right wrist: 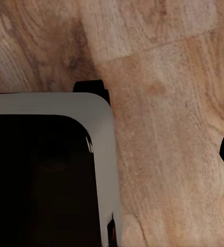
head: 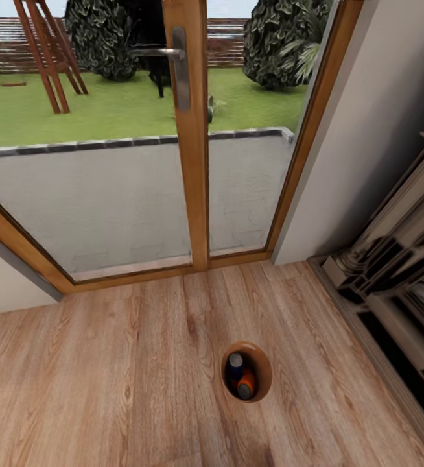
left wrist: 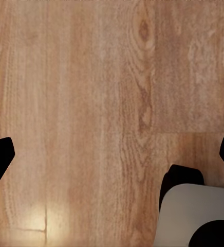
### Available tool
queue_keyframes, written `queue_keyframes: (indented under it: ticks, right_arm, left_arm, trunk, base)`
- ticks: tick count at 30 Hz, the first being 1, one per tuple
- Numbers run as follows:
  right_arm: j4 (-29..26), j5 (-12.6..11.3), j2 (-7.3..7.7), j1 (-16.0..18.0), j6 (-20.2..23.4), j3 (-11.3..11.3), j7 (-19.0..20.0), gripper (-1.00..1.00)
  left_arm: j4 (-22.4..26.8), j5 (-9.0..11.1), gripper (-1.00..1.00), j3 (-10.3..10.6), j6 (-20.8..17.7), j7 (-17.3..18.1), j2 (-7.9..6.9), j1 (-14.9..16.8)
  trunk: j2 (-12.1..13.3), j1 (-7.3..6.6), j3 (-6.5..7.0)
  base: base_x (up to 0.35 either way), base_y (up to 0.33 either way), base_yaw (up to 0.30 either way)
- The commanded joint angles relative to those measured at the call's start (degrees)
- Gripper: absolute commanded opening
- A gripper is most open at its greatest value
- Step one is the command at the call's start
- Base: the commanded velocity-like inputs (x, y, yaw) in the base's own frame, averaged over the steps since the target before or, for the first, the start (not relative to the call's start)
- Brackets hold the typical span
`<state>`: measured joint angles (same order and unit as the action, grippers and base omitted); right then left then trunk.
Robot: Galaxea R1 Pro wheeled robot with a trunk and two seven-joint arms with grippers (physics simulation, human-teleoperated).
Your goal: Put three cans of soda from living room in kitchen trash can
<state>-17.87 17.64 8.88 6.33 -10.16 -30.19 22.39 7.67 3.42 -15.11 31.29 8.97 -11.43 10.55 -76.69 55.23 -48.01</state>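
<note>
On wood floor (head: 108,389), brown bin (head: 261,363): blue can (head: 236,365), orange can (head: 246,388), upright.

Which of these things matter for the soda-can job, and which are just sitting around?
For the job:
- dark blue soda can inside the round brown container
- bright orange soda can beside it

Just around:
- wood-framed glass door
- light wood floor
- shelving unit

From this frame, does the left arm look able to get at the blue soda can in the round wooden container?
Probably yes. The blue can stands upright beside an orange can in the open-topped wooden container on bare floor, nothing above it. The left gripper is open over floorboards, so it would have to move over first.
</note>
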Motion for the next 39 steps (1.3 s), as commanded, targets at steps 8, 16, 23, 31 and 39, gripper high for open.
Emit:
queue_keyframes:
  ticks: [8,16,23,31,39]
  right_arm:
    - [0.03,0.05,-0.09,0.00,-0.03,0.04,0.00,1.00]
    - [0.03,0.11,-0.16,0.00,-0.03,0.05,-0.02,1.00]
    - [0.03,0.19,-0.17,0.00,-0.03,0.09,-0.05,1.00]
    - [0.03,0.19,-0.17,0.00,-0.03,0.08,-0.02,1.00]
    - [0.03,0.06,-0.17,0.00,-0.03,0.05,-0.05,1.00]
  left_arm:
    - [-0.02,0.01,1.00,-0.09,0.00,-0.01,0.00,0.00]
    - [-0.02,0.01,1.00,-0.09,0.02,-0.01,0.00,0.00]
    - [-0.02,0.01,1.00,-0.09,0.02,-0.01,0.00,0.00]
    - [-0.02,0.01,1.00,-0.10,0.03,0.01,0.00,0.00]
    - [-0.02,0.01,1.00,-0.10,0.05,0.02,0.00,0.00]
  trunk:
    - [3.22,-1.76,1.44]
    - [6.43,-3.52,2.88]
    - [9.24,-5.06,4.14]
    - [12.45,-6.82,5.57]
    - [15.66,-8.57,7.01]
  base:
    - [0.000,0.000,0.000]
    - [0.000,0.000,0.000]
    - [0.000,0.000,0.000]
    - [0.000,0.000,0.000]
    - [0.000,0.000,0.000]
